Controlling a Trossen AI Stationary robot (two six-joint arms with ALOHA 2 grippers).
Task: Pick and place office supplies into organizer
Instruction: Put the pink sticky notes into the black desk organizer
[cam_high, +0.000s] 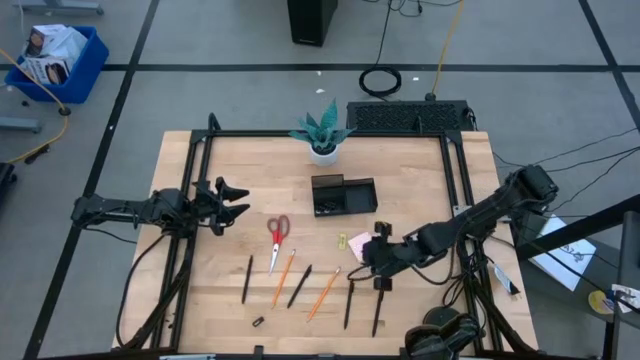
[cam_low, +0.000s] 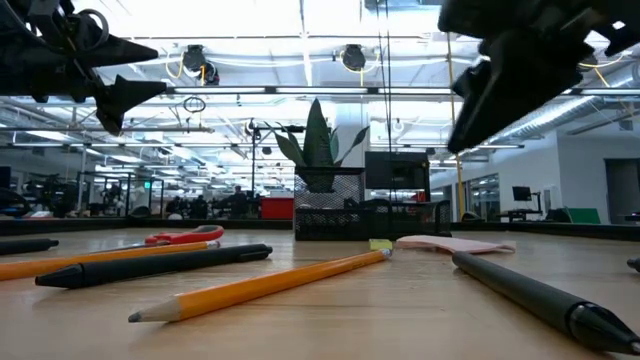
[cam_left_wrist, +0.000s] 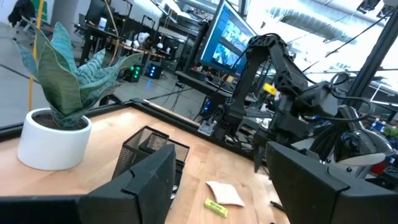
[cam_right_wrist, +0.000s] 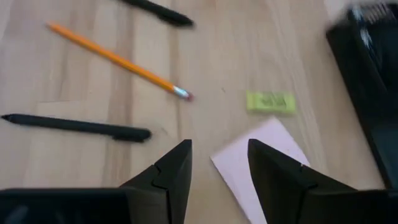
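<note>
You are hovering the right claw (cam_right_wrist: 219, 163) just above the desk (cam_high: 420, 170) with its fingers parted and empty, at the edge of the pink sticky-note pad (cam_right_wrist: 258, 163), beside the yellow-green eraser (cam_right_wrist: 270, 102). Your left claw (cam_high: 232, 200) is waiting released, well apart from the black organizer (cam_high: 343, 195).

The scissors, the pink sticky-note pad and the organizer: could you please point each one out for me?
Scissors (cam_high: 277, 236), high view, on the blades just below the red handles.
Pink sticky-note pad (cam_right_wrist: 258, 163), right wrist view, on its bare top sheet.
Organizer (cam_high: 343, 196), high view, on its black wall between the compartments.
</note>
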